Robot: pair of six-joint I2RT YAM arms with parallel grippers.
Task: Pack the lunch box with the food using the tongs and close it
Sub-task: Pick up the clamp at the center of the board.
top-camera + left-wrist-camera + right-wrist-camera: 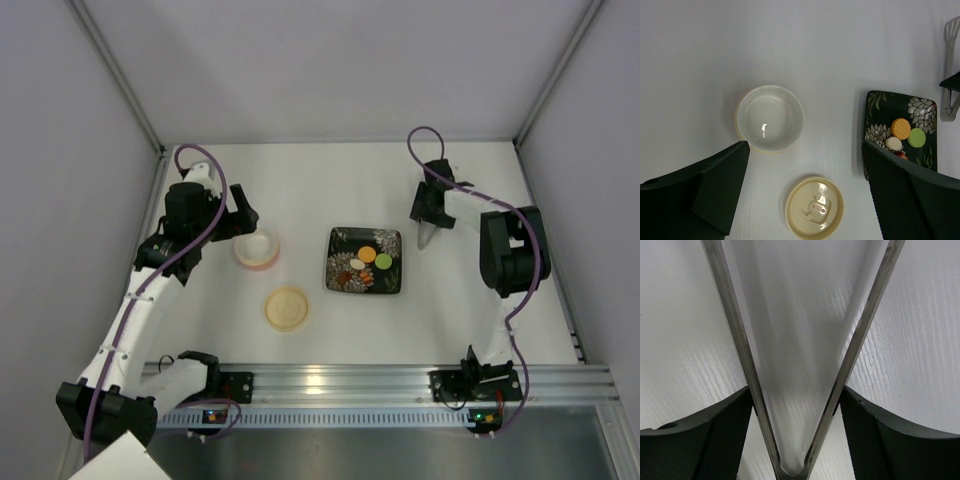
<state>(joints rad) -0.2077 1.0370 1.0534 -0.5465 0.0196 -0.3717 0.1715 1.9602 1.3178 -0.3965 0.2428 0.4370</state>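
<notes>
I have the right gripper (pixel 796 395) half closed, clamping both arms of the tongs (pixel 740 365) just beside the floral plate (pixel 340 242), while the left gripper (pixel 805 146) hangs wide open and empty above the lunch box (pixel 769 118).

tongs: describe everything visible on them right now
Slim silvery metal tongs, brushed finish: two long thin arms spreading in a V from a narrow bend. The right gripper straddles them near that bend, its fingers pressing each arm from outside. Left wrist view shows a flat slotted tip. They sit right of the plate, touching no food. Whether the tips rest on the table is unclear.
</notes>
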